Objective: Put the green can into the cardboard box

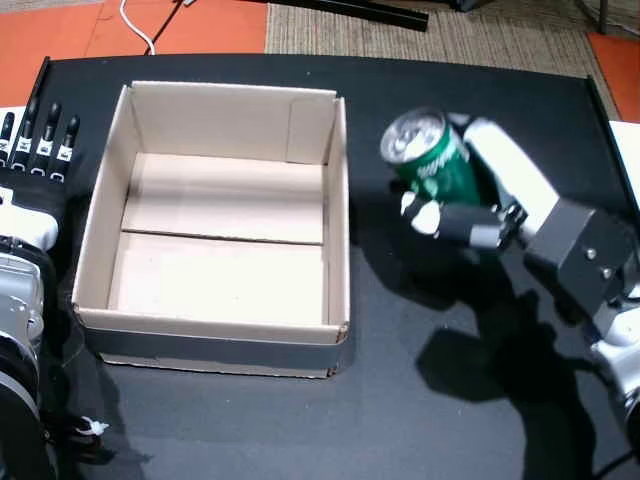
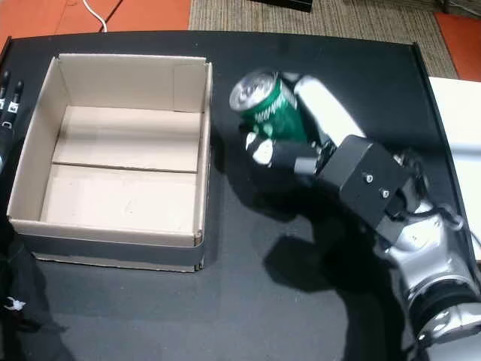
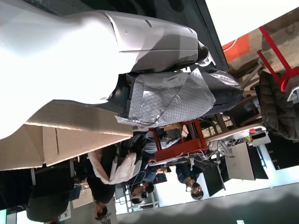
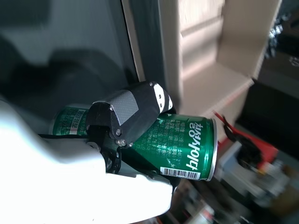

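Observation:
The green can (image 1: 432,155) (image 2: 264,105) (image 4: 180,144) is held above the black table, tilted, just right of the cardboard box (image 1: 215,340) (image 2: 113,247). My right hand (image 1: 470,195) (image 2: 301,139) is shut on the can, thumb (image 4: 133,112) across its side and fingers behind it. The box stands open and empty in both head views. My left hand (image 1: 35,150) rests flat at the table's left edge, beside the box, fingers stretched out and holding nothing. The left wrist view shows arm casing, part of the box and room.
A black table (image 1: 400,420) carries everything. Orange floor and a white cable (image 1: 135,25) lie beyond its far edge. The box's wall (image 4: 196,37) fills the top of the right wrist view. Several people sit at desks in the left wrist view.

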